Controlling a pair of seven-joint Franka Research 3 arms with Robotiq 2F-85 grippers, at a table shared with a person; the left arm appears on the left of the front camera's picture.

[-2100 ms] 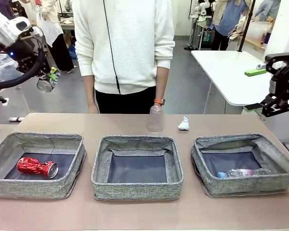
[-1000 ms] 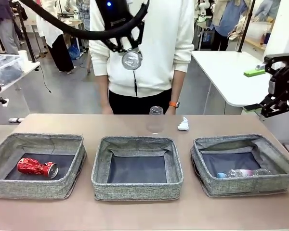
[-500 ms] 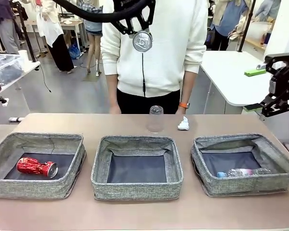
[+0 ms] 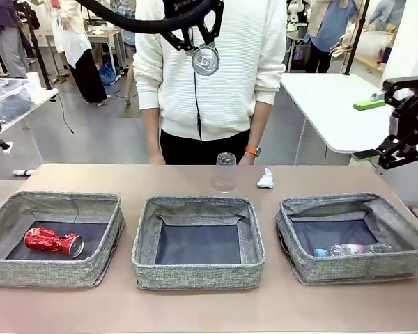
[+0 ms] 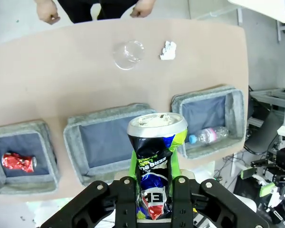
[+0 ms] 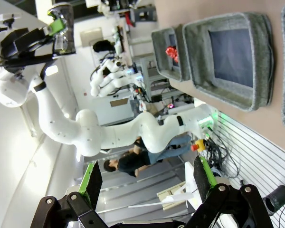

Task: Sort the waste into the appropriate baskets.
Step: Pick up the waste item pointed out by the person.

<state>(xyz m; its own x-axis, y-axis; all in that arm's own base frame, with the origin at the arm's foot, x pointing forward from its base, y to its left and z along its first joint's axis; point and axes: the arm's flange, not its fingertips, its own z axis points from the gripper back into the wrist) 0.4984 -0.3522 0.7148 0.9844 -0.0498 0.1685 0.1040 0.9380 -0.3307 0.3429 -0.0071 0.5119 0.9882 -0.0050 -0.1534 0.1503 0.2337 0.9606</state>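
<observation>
Table (image 4: 195,309) filled the lower half of the front view, and a person (image 4: 240,83) in a white sweater stood at its far edge, upper centre. Three grey baskets sat in a row across the near part: the left basket (image 4: 49,275), the middle basket (image 4: 198,277) and the right basket (image 4: 355,270), each apart from the next.

High at the top centre of the front view, the left gripper (image 5: 154,161) was clamped narrow on the dark can (image 4: 205,60), its round end facing the camera. In the left wrist view the can stood between the green pads, with the middle basket far below it. The right gripper (image 6: 146,164) hung at the right edge of the front view, off the table and above basket level, its jaws spread wide and holding nothing.

A bottle (image 4: 348,250) lay on its side in the right basket. A clear cup (image 4: 225,172) stood on the table just behind the middle basket. A red can (image 4: 53,242) lay in the left basket. A paper wad (image 4: 265,179) lay near the cup, to its right and not touching it.
</observation>
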